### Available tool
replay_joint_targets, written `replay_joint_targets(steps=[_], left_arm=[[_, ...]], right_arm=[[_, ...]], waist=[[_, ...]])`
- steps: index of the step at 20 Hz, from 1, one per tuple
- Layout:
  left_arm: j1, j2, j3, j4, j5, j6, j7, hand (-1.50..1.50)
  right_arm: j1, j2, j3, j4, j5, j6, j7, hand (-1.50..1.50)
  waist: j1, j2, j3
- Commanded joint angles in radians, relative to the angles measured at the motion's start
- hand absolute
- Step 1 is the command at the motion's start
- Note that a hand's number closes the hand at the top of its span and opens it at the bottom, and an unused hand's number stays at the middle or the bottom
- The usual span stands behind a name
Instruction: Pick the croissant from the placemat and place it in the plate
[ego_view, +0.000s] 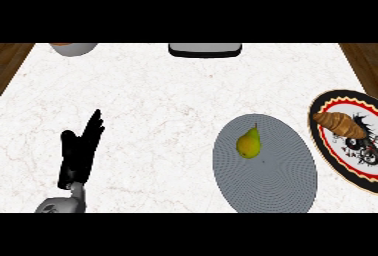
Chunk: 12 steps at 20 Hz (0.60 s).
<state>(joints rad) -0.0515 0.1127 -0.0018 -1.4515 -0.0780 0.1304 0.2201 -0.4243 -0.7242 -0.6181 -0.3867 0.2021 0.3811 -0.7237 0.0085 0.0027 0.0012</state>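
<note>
One croissant (339, 124), one pear (249, 143), one placemat (269, 175), one plate (331, 150) (patterned), one hand (80, 152).

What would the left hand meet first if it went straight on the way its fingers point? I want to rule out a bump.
Nothing nearby. The black left hand, open with straight fingers, points up and slightly right over bare white marble counter. Farther on, that line runs left of the dark grey tray-like object at the far edge, though depth is unclear.

The surface (148, 100) is white with thin pinkish veins, and brown wood shows at its sides. The robot hand (80, 152) is black. The pear (249, 143) is yellow-green. The placemat (277, 175) is grey with fine rings. The croissant (339, 124) is golden brown. The plate (330, 142) has black, red and white bands.
</note>
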Motion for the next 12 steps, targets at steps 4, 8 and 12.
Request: replay_joint_targets(steps=[4, 8, 12], left_arm=[[0.023, -0.007, 0.006, -0.004, -0.008, -0.008, -0.020, 0.00], [0.033, -0.003, 0.008, -0.001, 0.002, -0.030, -0.022, 0.00], [0.024, -0.018, -0.019, -0.067, -0.027, -0.006, 0.040, 0.00]], right_arm=[[-0.014, -0.003, 0.042, 0.076, 0.003, -0.066, -0.033, -1.50], [-0.063, -0.007, 0.057, 0.100, 0.015, -0.144, 0.013, -1.50], [-0.069, -0.014, 0.062, 0.156, 0.021, -0.175, -0.028, -1.50]], waist=[[0.002, 0.000, 0.000], [0.004, 0.001, 0.000], [0.011, 0.003, 0.001]])
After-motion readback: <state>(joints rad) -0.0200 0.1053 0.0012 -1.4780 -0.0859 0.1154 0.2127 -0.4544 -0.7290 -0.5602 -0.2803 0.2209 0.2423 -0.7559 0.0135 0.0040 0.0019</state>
